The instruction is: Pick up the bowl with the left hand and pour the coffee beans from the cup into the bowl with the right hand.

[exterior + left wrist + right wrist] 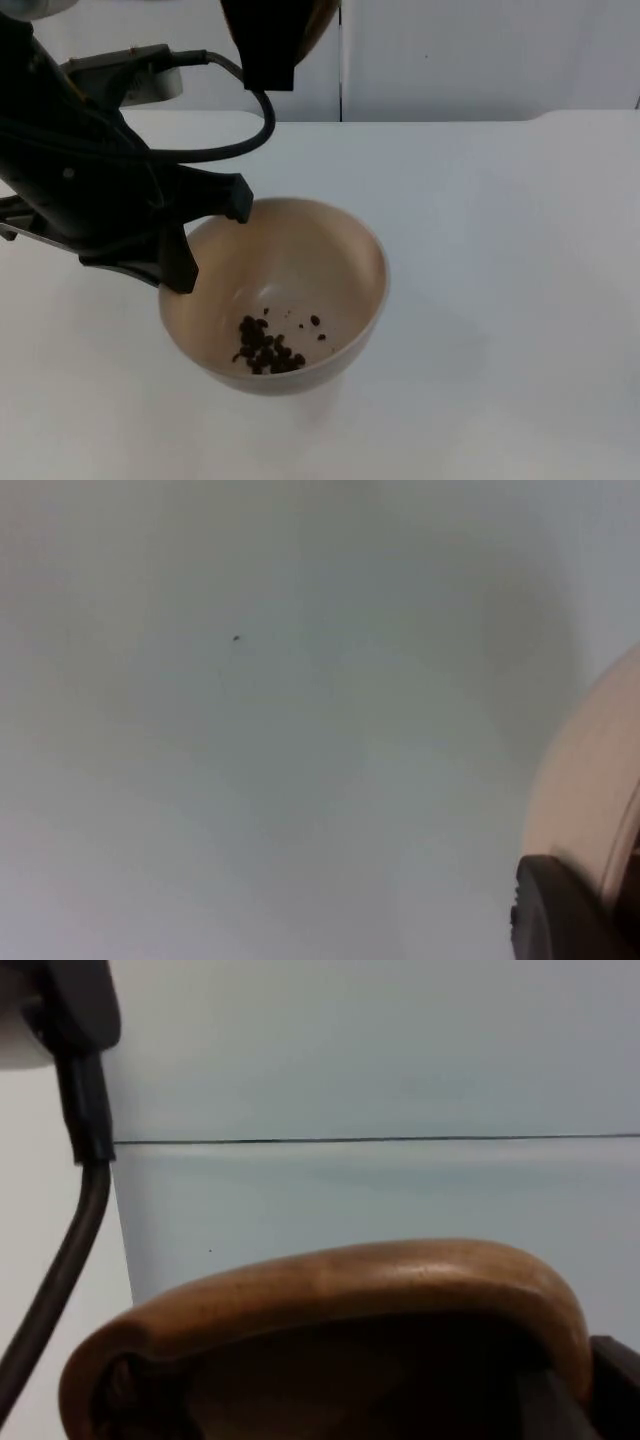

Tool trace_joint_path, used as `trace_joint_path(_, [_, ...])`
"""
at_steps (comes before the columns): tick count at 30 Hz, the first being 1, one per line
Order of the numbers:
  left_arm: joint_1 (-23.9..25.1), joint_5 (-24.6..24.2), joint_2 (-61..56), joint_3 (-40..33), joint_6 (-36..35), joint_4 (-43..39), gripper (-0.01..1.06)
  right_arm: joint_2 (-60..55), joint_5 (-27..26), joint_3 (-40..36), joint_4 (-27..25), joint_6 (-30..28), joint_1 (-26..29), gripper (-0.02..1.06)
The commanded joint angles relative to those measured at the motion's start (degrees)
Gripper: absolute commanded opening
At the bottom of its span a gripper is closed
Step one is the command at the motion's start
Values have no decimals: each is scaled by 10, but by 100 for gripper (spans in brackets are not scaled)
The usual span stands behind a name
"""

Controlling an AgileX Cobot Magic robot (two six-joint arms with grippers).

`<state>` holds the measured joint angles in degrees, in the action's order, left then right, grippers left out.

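Top view: left gripper [212, 238] clamped on near-left rim of bowl [275, 295], one finger inside the wall, one outside; bowl tilted, apparently held just above white table [500, 300], though lift height hard to judge. Small heap of coffee beans [268, 350] in the bowl's bottom, a few strays just beside the heap. Brown cup [285, 35] at upper edge, above and behind the bowl, dark inside, no beans visible falling. Left wrist view: pale bowl wall [590, 790] against a black fingertip [560, 910], bare table beyond. Right wrist view: brown cup rim [340, 1290] close up, lying across the frame, grey partition wall [380, 1050] behind; right gripper evidently carrying the cup, jaws nearly shut on it. Judgement: pick-up of bowl done; pour done or nearly so, beans already in bowl. Cup contents not visible, so remaining beans unknown. Left, if anything: emptying the cup and setting things down
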<state>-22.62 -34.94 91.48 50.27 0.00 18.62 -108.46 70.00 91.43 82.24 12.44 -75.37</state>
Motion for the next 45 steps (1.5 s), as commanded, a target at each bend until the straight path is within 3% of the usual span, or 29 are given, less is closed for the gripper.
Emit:
trace_joint_path(1, [-4,4,-1,3,0,8,0,1,0,-1,-3,8,7,0])
trace_joint_path(6, [-4,4,-1,3,0,8,0,14,0,-1,-32,25,28,0])
trace_joint_path(11, [-4,7,0,3,0,9,0,39,0,2,-93,39,45,0])
trace_joint_path(14, [-4,8,0,3,0,11,0,55,0,2,-165,52,64,0])
trace_joint_path(21, [-4,8,0,3,0,13,0,58,0,2,-265,56,99,0])
trace_joint_path(26, [-4,7,0,3,0,13,0,60,-46,2,-425,61,148,0])
trace_joint_path(28, [-4,6,0,3,0,13,0,60,-51,2,-448,61,158,0])
trace_joint_path(32, [-4,4,0,3,0,13,0,60,-61,2,-507,33,185,0])
trace_joint_path(41, [-4,2,0,3,0,13,0,60,-88,2,-701,-61,259,0])
trace_joint_path(45, [-4,2,0,3,0,13,0,60,-93,2,-721,-74,275,0])
